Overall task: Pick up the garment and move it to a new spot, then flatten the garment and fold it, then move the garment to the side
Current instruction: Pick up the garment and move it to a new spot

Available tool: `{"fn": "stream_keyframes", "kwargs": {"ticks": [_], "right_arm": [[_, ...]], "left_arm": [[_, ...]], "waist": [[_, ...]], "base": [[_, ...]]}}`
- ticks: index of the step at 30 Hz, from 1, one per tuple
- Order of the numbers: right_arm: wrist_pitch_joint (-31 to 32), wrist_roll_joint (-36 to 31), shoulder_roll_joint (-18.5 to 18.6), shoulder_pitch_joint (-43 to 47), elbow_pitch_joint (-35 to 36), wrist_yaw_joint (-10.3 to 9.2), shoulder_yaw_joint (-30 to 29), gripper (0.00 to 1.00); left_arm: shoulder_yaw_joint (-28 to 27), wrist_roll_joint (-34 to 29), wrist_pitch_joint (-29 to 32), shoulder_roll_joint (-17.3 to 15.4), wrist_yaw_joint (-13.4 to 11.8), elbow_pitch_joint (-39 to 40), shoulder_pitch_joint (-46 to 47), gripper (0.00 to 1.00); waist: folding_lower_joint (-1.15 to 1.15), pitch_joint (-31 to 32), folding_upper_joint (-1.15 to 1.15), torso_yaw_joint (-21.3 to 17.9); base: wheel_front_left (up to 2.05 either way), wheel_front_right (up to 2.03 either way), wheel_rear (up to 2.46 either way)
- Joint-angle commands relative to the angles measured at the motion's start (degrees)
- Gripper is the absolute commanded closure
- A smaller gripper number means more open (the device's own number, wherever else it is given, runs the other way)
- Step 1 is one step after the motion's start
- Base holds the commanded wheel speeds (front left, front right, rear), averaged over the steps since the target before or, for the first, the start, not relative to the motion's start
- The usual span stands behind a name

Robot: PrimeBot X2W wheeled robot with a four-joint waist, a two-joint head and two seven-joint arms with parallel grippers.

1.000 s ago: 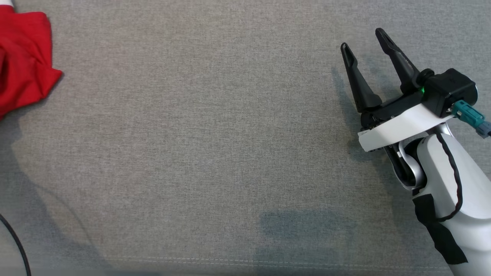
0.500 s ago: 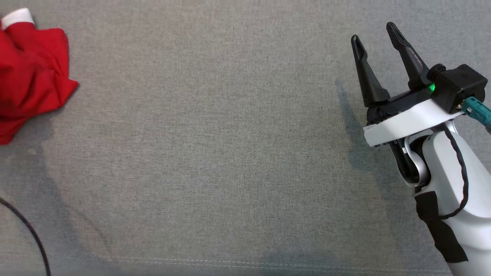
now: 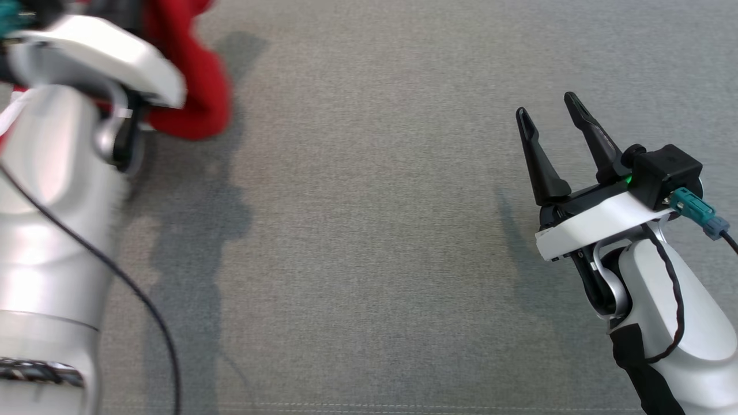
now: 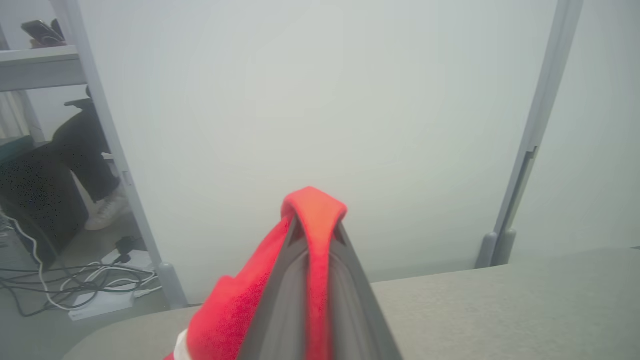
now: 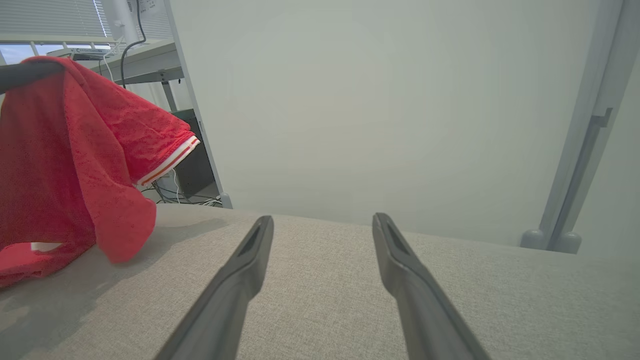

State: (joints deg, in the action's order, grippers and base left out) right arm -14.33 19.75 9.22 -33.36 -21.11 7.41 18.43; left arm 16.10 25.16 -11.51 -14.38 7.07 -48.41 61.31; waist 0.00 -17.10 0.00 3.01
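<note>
- Between the fingers of my left gripper (image 4: 315,220), a fold of the red garment (image 5: 75,165) is pinched tight. The rest hangs, its lower part resting on the grey surface (image 3: 369,202).
- The pinch looks thin, so I should lift higher and carry slowly.
- My right gripper (image 3: 546,105) stands wide open, well apart, beside the bare middle I aim for.
</note>
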Motion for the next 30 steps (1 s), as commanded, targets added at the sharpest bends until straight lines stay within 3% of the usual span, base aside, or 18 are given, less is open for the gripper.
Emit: {"fn": "stream_keyframes", "kwargs": {"ticks": [1,6,13,17,23,24,25,26,30], "right_arm": [[-0.67,0.79,-0.46,0.93,1.28,0.08,0.22,0.00],[-0.67,0.97,-0.65,1.17,1.63,0.08,-0.62,0.00],[-0.67,0.88,-1.12,1.72,1.38,0.08,-1.62,0.00],[-0.67,0.85,-0.99,1.75,1.21,0.08,-1.94,0.00],[-0.67,0.68,-1.00,1.26,1.31,0.08,-1.95,0.00],[-0.67,0.66,-1.01,1.19,1.29,0.08,-1.91,0.00],[-0.67,0.65,-1.02,1.16,1.30,0.08,-1.86,0.00],[-0.67,0.64,-0.98,1.18,1.29,0.08,-1.86,0.00],[-0.67,0.53,-0.42,1.67,1.03,0.08,-2.22,0.00]], "left_arm": [[0.03,1.36,0.50,-1.38,0.38,3.14,-0.24,1.00],[4.17,5.27,2.08,0.55,0.40,14.33,-3.41,1.00],[9.09,7.35,3.11,7.29,0.34,21.59,-11.82,1.00],[14.03,7.27,3.21,9.75,0.16,20.51,-17.74,1.00],[19.61,4.45,0.84,10.78,-0.17,11.70,-20.83,1.00],[20.00,4.28,0.08,10.87,-0.18,10.22,-21.10,0.87],[20.36,3.97,-0.74,10.96,-0.24,9.11,-21.22,0.50],[20.86,3.32,-1.38,11.01,-0.38,8.15,-21.18,0.00],[20.96,2.58,-3.01,11.21,-0.89,7.12,-21.04,0.00]], "waist": [[0.00,0.42,0.00,-0.61],[0.00,0.38,0.00,-2.58],[0.00,0.10,0.00,-5.81],[0.00,-0.52,0.00,-7.49],[0.00,-1.78,0.00,-9.07],[0.00,-1.88,0.00,-9.21],[0.00,-1.93,0.00,-9.31],[0.00,-1.93,0.00,-9.32],[0.00,-1.28,0.00,-8.20]], "base": [[0.00,0.00,0.00],[0.00,0.00,0.00],[0.00,0.00,0.00],[0.00,0.00,0.00],[0.00,0.00,0.00],[0.00,0.00,0.00],[0.00,0.00,0.00],[0.00,0.00,0.00],[0.00,0.00,0.00]]}}
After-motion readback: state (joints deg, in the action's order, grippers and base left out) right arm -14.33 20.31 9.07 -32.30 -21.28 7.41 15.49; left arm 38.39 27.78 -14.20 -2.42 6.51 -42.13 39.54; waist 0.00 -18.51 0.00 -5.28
